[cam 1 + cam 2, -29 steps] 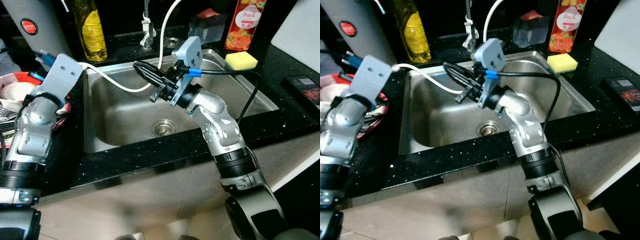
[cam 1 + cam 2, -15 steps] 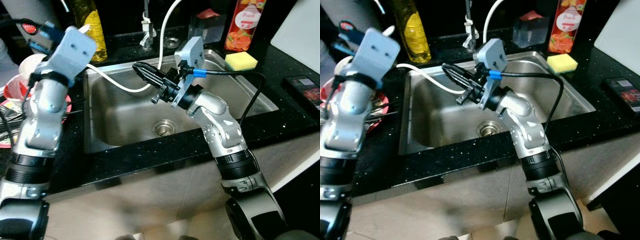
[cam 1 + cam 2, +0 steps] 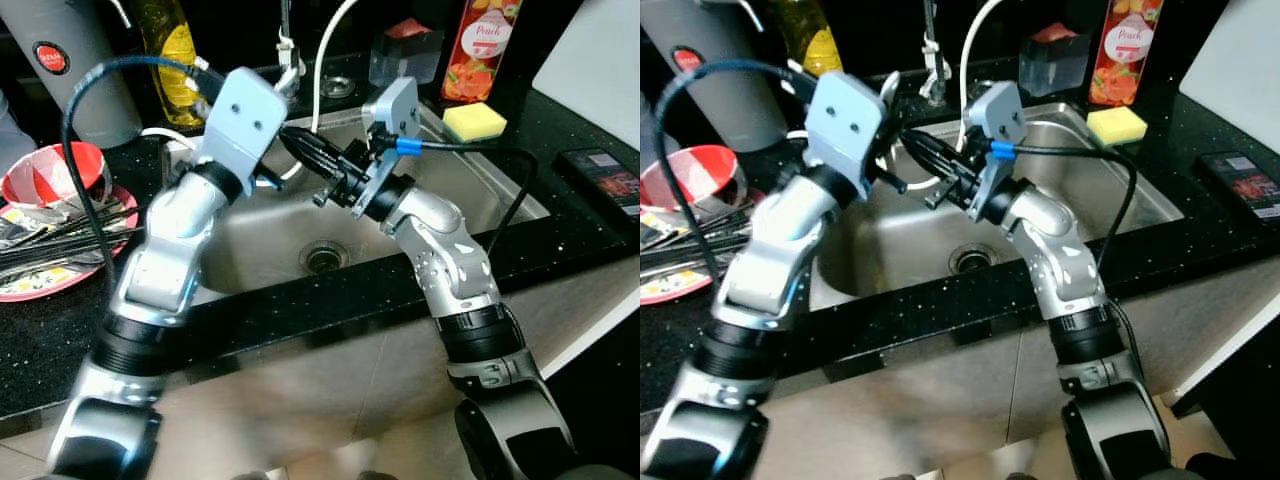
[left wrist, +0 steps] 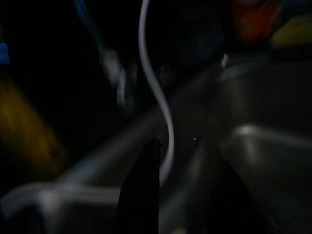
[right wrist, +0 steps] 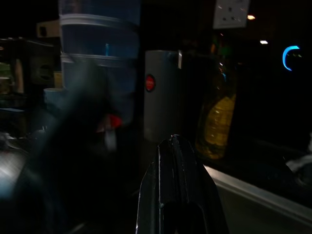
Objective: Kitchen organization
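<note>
Head views lit OK, glare on the sink (image 3: 480, 190) steel. Wrist views v. dark; left wrist blurred.

Both arms reach toward frame center; right gripper (image 3: 300, 146) fingers pressed together, left gripper (image 4: 146, 185) hidden behind its wrist, state unclear.

Yellow sponge (image 3: 474, 121) (beside sink), peach bottle (image 3: 474, 50), black phone (image 3: 605, 177)

Both arms over steel sink (image 3: 1120, 195); right tool (image 3: 923, 150) fingers together; yellow sponge (image 3: 1117, 124) on rim.
</note>
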Motion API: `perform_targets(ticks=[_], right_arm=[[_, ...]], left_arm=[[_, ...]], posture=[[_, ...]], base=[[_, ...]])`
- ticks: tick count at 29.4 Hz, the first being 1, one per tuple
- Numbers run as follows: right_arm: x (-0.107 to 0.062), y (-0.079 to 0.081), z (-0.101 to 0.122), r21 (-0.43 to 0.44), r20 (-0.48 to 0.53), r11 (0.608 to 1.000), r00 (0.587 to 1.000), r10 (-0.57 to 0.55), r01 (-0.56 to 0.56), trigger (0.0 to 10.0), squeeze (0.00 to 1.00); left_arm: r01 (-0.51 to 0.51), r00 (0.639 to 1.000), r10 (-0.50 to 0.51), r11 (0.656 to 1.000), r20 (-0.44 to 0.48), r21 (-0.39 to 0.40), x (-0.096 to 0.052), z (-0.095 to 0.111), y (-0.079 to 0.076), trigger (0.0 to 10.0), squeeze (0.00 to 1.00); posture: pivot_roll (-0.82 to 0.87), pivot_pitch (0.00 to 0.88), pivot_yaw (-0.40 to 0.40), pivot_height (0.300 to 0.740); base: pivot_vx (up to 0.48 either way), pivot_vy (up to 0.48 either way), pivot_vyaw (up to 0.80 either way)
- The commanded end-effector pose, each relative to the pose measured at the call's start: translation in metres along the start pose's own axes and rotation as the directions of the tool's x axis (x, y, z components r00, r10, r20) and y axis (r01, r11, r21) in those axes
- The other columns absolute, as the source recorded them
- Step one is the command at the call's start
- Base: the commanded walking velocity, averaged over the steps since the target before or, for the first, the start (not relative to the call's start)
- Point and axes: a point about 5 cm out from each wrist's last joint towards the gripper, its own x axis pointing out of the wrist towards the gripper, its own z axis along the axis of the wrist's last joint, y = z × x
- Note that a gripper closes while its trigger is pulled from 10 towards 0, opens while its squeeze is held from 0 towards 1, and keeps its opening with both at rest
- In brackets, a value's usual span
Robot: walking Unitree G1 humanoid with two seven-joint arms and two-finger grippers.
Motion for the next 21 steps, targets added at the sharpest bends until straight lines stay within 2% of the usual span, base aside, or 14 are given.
perform_targets(ticks=[1, 2, 3, 8, 9, 10, 11, 13, 15, 17, 18, 19, 20, 21], right_arm=[[0.000, -0.003, 0.006, -0.019, 0.016, 1.000, 1.000, -0.018, 0.018, 10.0, 0.00], [0.000, -0.003, 0.006, -0.019, 0.016, 1.000, 1.000, -0.018, 0.018, 10.0, 0.00], [0.000, -0.004, 0.006, -0.020, 0.015, 1.000, 1.000, -0.023, 0.023, 10.0, 0.00], [0.001, -0.005, 0.006, -0.022, 0.014, 0.999, 1.000, -0.024, 0.025, 10.0, 0.00], [0.003, -0.005, 0.006, -0.022, 0.013, 1.000, 1.000, -0.020, 0.021, 10.0, 0.00], [0.003, -0.005, 0.006, -0.022, 0.013, 1.000, 1.000, -0.019, 0.019, 10.0, 0.00], [0.003, -0.005, 0.006, -0.022, 0.013, 1.000, 1.000, -0.019, 0.019, 10.0, 0.00], [0.004, -0.003, 0.005, -0.017, 0.013, 1.000, 1.000, -0.015, 0.015, 10.0, 0.00], [0.005, -0.003, 0.005, -0.015, 0.013, 1.000, 1.000, -0.014, 0.014, 10.0, 0.00], [0.005, -0.002, 0.005, -0.012, 0.013, 1.000, 1.000, -0.012, 0.012, 10.0, 0.00], [0.006, -0.001, 0.004, -0.008, 0.014, 1.000, 1.000, -0.010, 0.010, 10.0, 0.00], [0.006, -0.001, 0.004, -0.008, 0.014, 1.000, 1.000, -0.010, 0.010, 10.0, 0.00], [0.007, -0.001, 0.003, -0.005, 0.015, 1.000, 1.000, -0.006, 0.006, 10.0, 0.00], [0.007, -0.001, 0.003, -0.005, 0.015, 1.000, 1.000, -0.006, 0.006, 10.0, 0.00]], left_arm=[[-0.092, 0.990, 0.082, 0.993, -0.119, -0.079, -0.002, -0.014, 0.012, 10.0, 1.00], [-0.092, 0.990, 0.082, 0.993, -0.119, -0.079, -0.002, -0.014, 0.012, 10.0, 1.00], [-0.107, 0.985, 0.095, 0.991, -0.142, -0.080, -0.002, -0.017, 0.015, 10.0, 0.00], [-0.185, 0.969, 0.168, 0.980, -0.178, -0.078, -0.004, -0.012, 0.028, 10.0, 0.00], [-0.325, 0.911, 0.343, 0.939, -0.228, 0.112, -0.007, 0.004, 0.047, 10.0, 0.00], [-0.370, 0.884, 0.407, 0.910, -0.228, 0.189, -0.008, 0.011, 0.053, 10.0, 0.00], [-0.370, 0.884, 0.407, 0.910, -0.228, 0.189, -0.008, 0.011, 0.053, 10.0, 0.00], [-0.428, 0.878, 0.418, 0.904, -0.235, 0.008, -0.011, 0.019, 0.061, 10.0, 0.00], [-0.434, 0.879, 0.400, 0.897, -0.260, -0.087, -0.013, 0.018, 0.063, 10.0, 0.00], [-0.436, 0.877, 0.407, 0.897, -0.255, -0.069, -0.016, 0.016, 0.063, 10.0, 0.00], [-0.393, 0.871, 0.418, 0.908, -0.260, 0.142, -0.022, 0.008, 0.060, 10.0, 0.00], [-0.393, 0.871, 0.418, 0.908, -0.260, 0.142, -0.022, 0.008, 0.060, 10.0, 0.00], [-0.322, 0.889, 0.404, 0.886, -0.216, 0.334, -0.027, 0.008, 0.059, 10.0, 0.00], [-0.322, 0.889, 0.404, 0.886, -0.216, 0.334, -0.027, 0.008, 0.059, 10.0, 0.00]], posture=[[0.03, 0.000, 0.080, 0.740], [0.03, 0.000, 0.080, 0.740], [0.03, 0.000, 0.080, 0.740], [0.04, 0.000, 0.070, 0.740], [0.04, 0.000, 0.070, 0.740], [0.04, 0.000, 0.070, 0.740], [0.04, 0.000, 0.070, 0.740], [0.06, 0.000, 0.062, 0.740], [0.06, 0.000, 0.062, 0.740], [0.07, 0.000, 0.061, 0.740], [0.08, 0.000, 0.059, 0.740], [0.08, 0.000, 0.059, 0.740], [0.08, 0.000, 0.059, 0.740], [0.08, 0.000, 0.059, 0.740]], base=[[0.000, 0.000, 0.00], [0.000, 0.000, 0.00], [0.000, 0.000, 0.00], [0.000, 0.000, 0.00], [0.000, 0.000, 0.00], [0.000, 0.000, 0.00], [0.000, 0.000, 0.00], [0.000, 0.000, 0.00], [0.000, 0.000, 0.00], [0.000, 0.000, 0.00], [0.000, 0.000, 0.00], [0.000, 0.000, 0.00], [0.000, 0.000, 0.00], [0.000, 0.000, 0.00]])
